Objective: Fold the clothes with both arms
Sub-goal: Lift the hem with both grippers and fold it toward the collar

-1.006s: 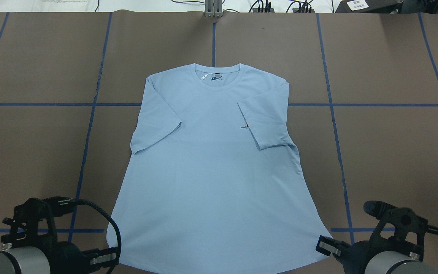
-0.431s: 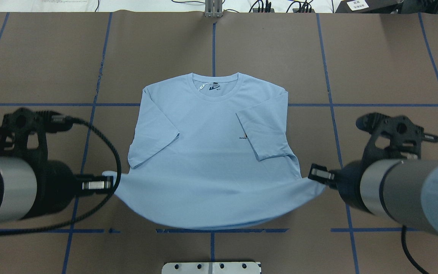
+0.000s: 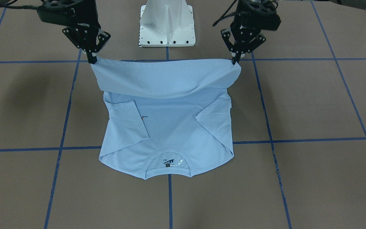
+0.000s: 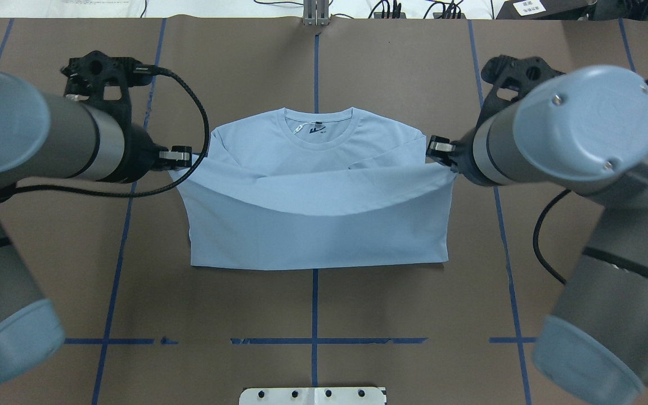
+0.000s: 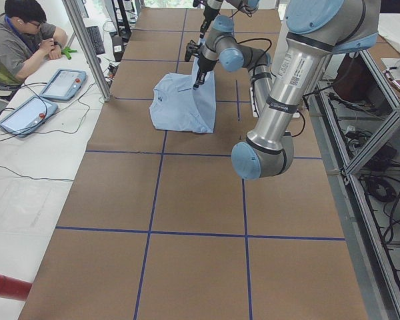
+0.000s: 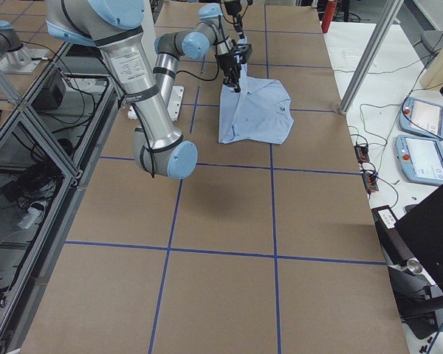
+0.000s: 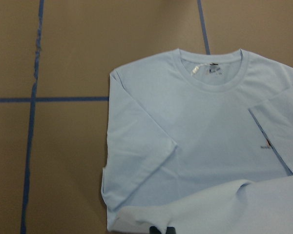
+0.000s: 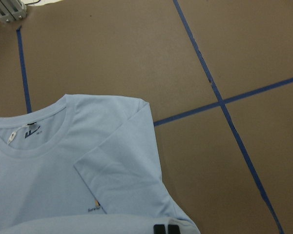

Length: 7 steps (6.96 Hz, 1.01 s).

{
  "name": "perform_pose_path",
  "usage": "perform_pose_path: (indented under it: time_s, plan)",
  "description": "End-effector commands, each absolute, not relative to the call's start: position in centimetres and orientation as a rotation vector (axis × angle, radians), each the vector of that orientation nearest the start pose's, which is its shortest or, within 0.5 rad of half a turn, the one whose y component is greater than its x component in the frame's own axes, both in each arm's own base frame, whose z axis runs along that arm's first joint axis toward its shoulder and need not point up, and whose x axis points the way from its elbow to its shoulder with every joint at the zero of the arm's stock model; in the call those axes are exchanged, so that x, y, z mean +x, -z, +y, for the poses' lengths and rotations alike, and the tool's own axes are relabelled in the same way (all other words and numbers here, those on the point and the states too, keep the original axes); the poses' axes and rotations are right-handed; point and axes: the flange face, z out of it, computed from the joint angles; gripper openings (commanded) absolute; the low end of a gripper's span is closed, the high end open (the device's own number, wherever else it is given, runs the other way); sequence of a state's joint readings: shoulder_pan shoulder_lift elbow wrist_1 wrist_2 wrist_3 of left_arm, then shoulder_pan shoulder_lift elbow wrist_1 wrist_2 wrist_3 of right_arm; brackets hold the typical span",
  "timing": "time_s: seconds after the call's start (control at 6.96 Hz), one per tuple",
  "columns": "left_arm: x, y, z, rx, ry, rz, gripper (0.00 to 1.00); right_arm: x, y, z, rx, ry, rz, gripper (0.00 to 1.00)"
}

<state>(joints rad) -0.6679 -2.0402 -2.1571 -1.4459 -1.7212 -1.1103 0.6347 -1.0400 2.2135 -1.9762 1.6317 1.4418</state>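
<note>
my left gripper (image 3: 235,60) and right gripper (image 3: 91,59) clamp hem corners of the t-shirt (image 3: 170,127), and i fear uneven travel slips one, skewing the fold.

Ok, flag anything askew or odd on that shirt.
Nothing is damaged. On the T-shirt, the hem, pinched at its corners by the left gripper and right gripper, sags in the middle. The folded-in sleeves lie unevenly.

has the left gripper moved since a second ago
Yes. In the overhead view the left gripper has gone from below the near blue tape line up across it toward the collar, carrying the T-shirt hem.
</note>
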Motion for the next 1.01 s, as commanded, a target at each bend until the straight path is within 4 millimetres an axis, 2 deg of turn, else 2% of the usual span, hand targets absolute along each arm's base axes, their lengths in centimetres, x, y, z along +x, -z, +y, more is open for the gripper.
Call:
perform_pose_path:
  time_s: [0.0, 0.14, 0.29, 0.43, 0.58, 0.72, 0.86]
  plan:
    - [38.9, -22.7, -49.3, 0.404, 0.133, 0.822, 0.00, -35.8, -22.0, -50.1, 0.284, -0.468, -0.713, 0.00]
    - [41.6, -23.7, -51.8, 0.396, 0.137, 0.805, 0.00, -38.3, -23.9, -54.3, 0.288, -0.486, -0.702, 0.00]
    - [43.3, -25.0, -53.7, 0.433, 0.154, 0.794, 0.00, -40.9, -25.7, -57.8, 0.282, -0.497, -0.680, 0.00]
    - [45.1, -26.6, -55.4, 0.443, 0.158, 0.793, 0.00, -42.5, -28.4, -59.9, 0.285, -0.488, -0.667, 0.00]
    - [47.0, -28.0, -57.2, 0.431, 0.160, 0.768, 0.00, -43.4, -30.1, -60.8, 0.292, -0.488, -0.677, 0.00]
    - [47.8, -29.6, -58.3, 0.455, 0.165, 0.732, 0.00, -43.8, -30.8, -60.8, 0.286, -0.483, -0.665, 0.00]
    - [48.6, -31.1, -59.0, 0.454, 0.161, 0.724, 0.00, -45.0, -30.9, -60.0, 0.280, -0.468, -0.665, 0.00]
